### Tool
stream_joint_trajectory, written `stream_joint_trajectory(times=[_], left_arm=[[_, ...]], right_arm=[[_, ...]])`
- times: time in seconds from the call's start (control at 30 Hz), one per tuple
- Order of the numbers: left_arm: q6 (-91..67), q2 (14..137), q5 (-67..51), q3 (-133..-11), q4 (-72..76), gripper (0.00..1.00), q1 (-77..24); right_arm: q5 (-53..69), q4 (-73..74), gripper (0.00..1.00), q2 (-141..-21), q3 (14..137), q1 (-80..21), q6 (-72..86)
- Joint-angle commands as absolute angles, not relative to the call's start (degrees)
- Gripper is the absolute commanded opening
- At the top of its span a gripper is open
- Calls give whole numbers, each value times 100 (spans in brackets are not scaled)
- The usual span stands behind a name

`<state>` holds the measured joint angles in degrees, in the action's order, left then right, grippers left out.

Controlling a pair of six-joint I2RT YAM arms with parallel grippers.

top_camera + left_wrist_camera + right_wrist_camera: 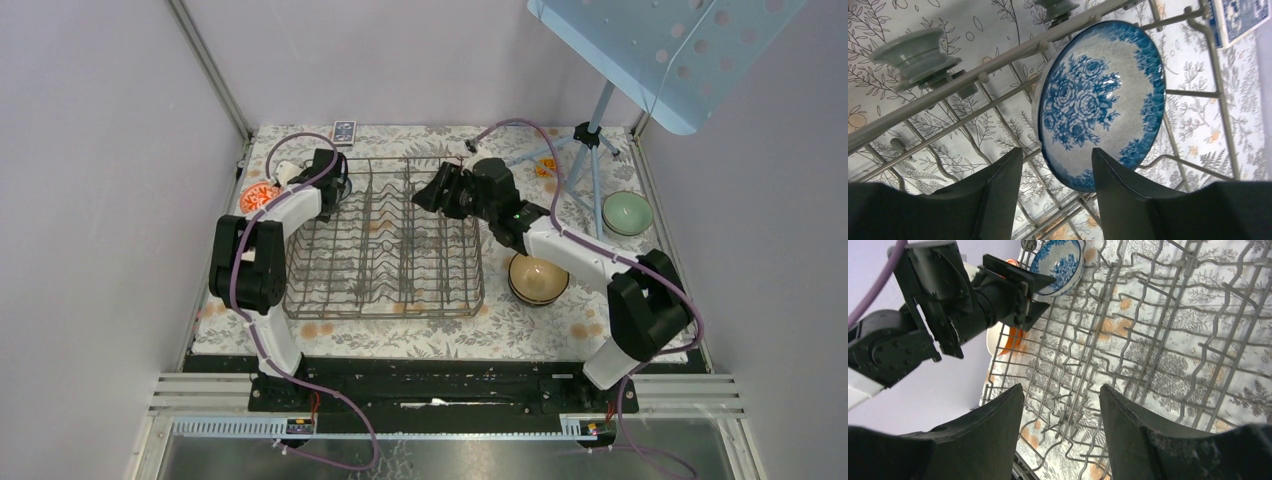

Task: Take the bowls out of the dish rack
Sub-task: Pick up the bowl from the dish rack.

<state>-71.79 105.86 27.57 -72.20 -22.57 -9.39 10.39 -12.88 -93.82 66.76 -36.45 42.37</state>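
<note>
A blue-and-white flowered bowl [1100,95] stands on edge among the tines at the far left corner of the grey wire dish rack [385,312]. My left gripper [1057,150] is open, its jaws straddling the bowl's lower rim, with a gap still showing at the left finger [998,190]. The right wrist view shows the same bowl [1058,260] at the left gripper's tips. My right gripper [1061,386] hangs open over the rack's [1148,340] far right part, with only bare wires between its fingers. From above, the left gripper [335,185] hides the bowl.
A tan bowl [538,278] and a pale green bowl [627,212] sit on the flowered cloth right of the rack. An orange-patterned bowl [258,197] lies left of it. A small blue card [343,130] lies behind the rack; a tripod stand [590,150] is at the back right.
</note>
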Motion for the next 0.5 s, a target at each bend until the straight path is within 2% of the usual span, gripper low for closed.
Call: stream_joint_trajectory(times=[0.0, 0.2, 0.47], left_arm=[[-7249, 10611, 3104, -7518, -2258, 55, -957], [-7022, 10591, 3095, -7288, -1952, 46, -958], [-6864, 10494, 3090, -7156, -1787, 14, -952]], right_arm=[[964, -1501, 64, -8767, 6231, -3709, 4064], [945, -1121, 64, -7915, 5591, -3728, 3675], [718, -148, 70, -6752, 5325, -3727, 3066]])
